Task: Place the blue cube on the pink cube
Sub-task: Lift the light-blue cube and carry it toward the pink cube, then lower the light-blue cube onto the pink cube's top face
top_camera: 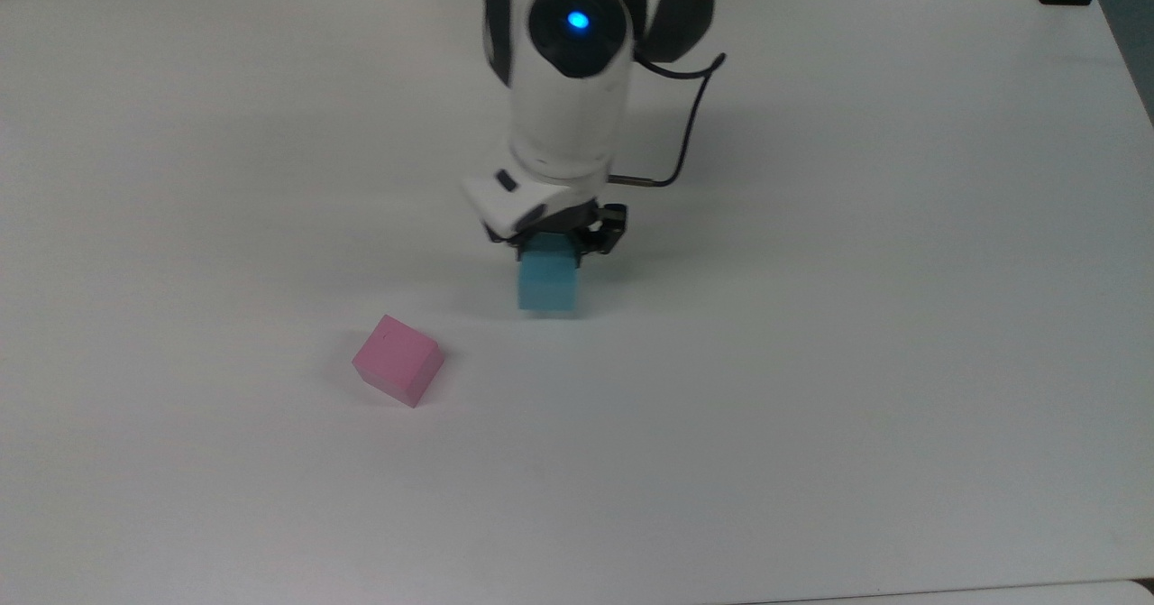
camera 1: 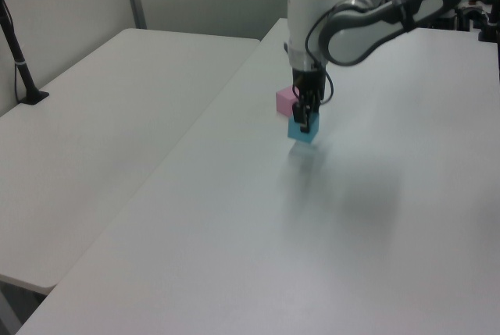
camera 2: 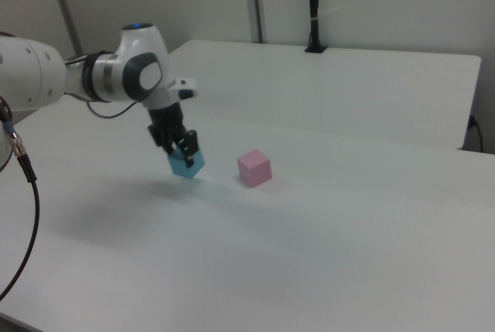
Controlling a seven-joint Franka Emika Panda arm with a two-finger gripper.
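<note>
Count on inspection: one blue cube [top_camera: 547, 282], one pink cube [top_camera: 398, 360], making two cubes in all. One robot arm [top_camera: 563, 91] with one gripper [top_camera: 552, 242]. Two white tables: one table [camera 1: 375, 218] carrying the cubes, one second table [camera 1: 94, 124] alongside it

Hand [top_camera: 550, 246] pointing down, fingers clamped on the blue cube [top_camera: 547, 284]

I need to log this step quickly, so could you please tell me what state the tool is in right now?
Tool: closed on the blue cube, holding it lifted clear of the table.
</note>
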